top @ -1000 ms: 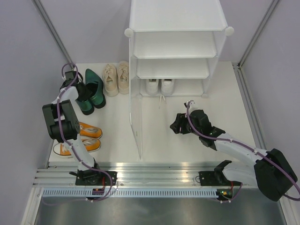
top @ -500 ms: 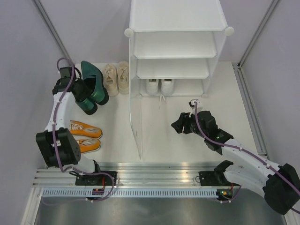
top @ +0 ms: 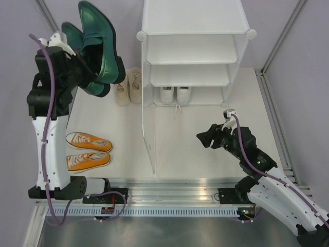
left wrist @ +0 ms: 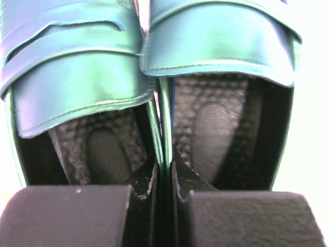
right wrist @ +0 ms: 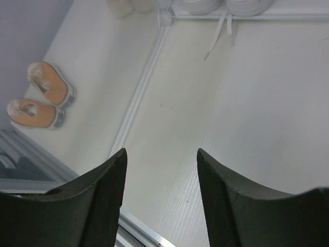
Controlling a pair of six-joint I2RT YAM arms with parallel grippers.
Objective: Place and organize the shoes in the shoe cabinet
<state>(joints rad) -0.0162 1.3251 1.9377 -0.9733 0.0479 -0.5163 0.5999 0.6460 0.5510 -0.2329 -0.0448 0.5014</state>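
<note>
While the overhead camera shows the left gripper (top: 83,67) high at ten o'clock holding the green loafers (top: 100,46), only its wrist camera shows the hold. Black fingers (left wrist: 77,216) clamp the two inner walls together, below glossy metallic straps and dimpled dark insoles. The right gripper (top: 208,138), at four o'clock, gapes with nothing in it. White sneakers (top: 175,94) sit on the bottom tier of the smooth plastic cabinet (top: 193,20). Cream sneakers (top: 131,85) stand just beside its left wall, and orange canvas sneakers (top: 87,150) lie at eight o'clock.
</note>
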